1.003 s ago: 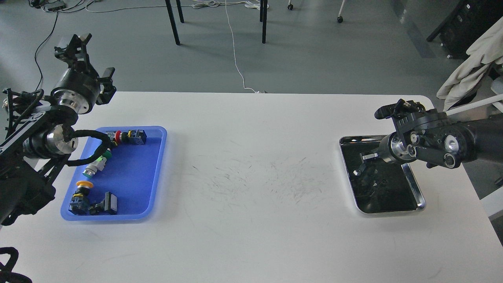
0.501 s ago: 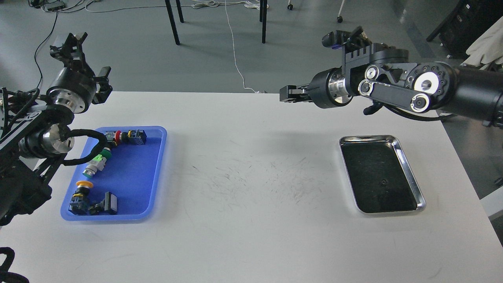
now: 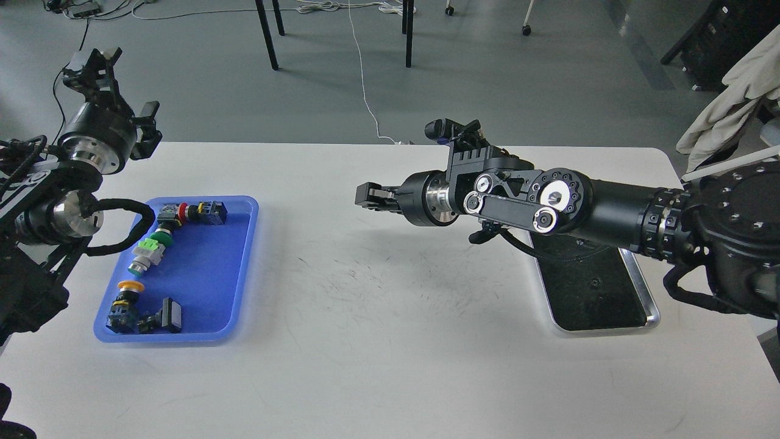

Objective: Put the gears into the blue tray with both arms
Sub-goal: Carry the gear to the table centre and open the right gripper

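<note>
The right gripper point(image 3: 364, 196) is pointing left at frame centre, above the white table point(image 3: 390, 341). Its fingers are lying close together, but whether they are pinching anything cannot be told. The right arm point(image 3: 609, 210) is stretching in from the right edge, crossing over the top of the steel tray point(image 3: 649, 305). One tiny gear point(image 3: 595, 282) is lying on that tray's dark bottom.

The left gripper point(image 3: 113, 82) is standing at upper left, past the table's far edge, its jaws spread apart and empty. The left arm point(image 3: 42, 213) is filling the left edge.

The blue tray point(image 3: 241, 268) is sitting at left of the table, well apart from the right gripper, holding several switches point(image 3: 149, 253). No gear can be made out in it.
</note>
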Controlling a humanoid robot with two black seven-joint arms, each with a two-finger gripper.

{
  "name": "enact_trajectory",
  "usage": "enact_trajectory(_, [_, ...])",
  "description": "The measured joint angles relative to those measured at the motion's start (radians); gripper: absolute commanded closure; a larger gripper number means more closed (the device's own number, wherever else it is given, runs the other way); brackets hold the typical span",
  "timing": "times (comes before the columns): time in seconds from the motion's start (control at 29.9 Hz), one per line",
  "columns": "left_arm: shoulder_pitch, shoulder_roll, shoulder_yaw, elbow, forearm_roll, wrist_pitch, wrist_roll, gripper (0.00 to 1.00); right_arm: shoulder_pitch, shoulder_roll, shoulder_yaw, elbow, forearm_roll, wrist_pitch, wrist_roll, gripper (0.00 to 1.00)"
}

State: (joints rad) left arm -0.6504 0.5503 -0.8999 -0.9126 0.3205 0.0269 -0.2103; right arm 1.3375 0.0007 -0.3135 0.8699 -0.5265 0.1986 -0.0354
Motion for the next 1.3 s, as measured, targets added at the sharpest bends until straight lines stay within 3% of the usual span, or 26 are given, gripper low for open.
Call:
enact_trajectory(0.53, [0.0,0.013,-0.008,-0.001,-0.002,-0.001,0.0,0.02,-0.113,-0.001,-0.015,0.062,-0.04,-0.004,-0.066,0.94])
enact_trajectory(0.8, [0.0,0.015,-0.009,-0.001,-0.002,-0.001,0.0,0.02,-0.121,-0.001,-0.014,0.077,-0.041,-0.004,-0.065,0.59])
enact_trajectory(0.9, [0.0,0.016,-0.009,-0.001,-0.002,-0.001,0.0,0.02,-0.121,-0.001,-0.014,0.081,-0.041,-0.007,-0.064,0.4])
enact_trajectory(1.0, [0.0,0.017,-0.007,-0.001,-0.002,0.0,0.0,0.02,-0.121,-0.001,-0.014,0.082,-0.04,-0.023,-0.064,0.35])
enact_trajectory(1.17, [0.0,0.016,0.0,0.0,-0.002,0.004,0.001,0.02,-0.121,-0.001,-0.008,0.082,-0.037,-0.048,-0.06,0.15])
enact_trajectory(1.3, [0.0,0.014,0.004,0.0,0.003,0.015,0.003,0.02,-0.115,-0.001,0.064,0.053,-0.032,-0.052,-0.059,0.12])
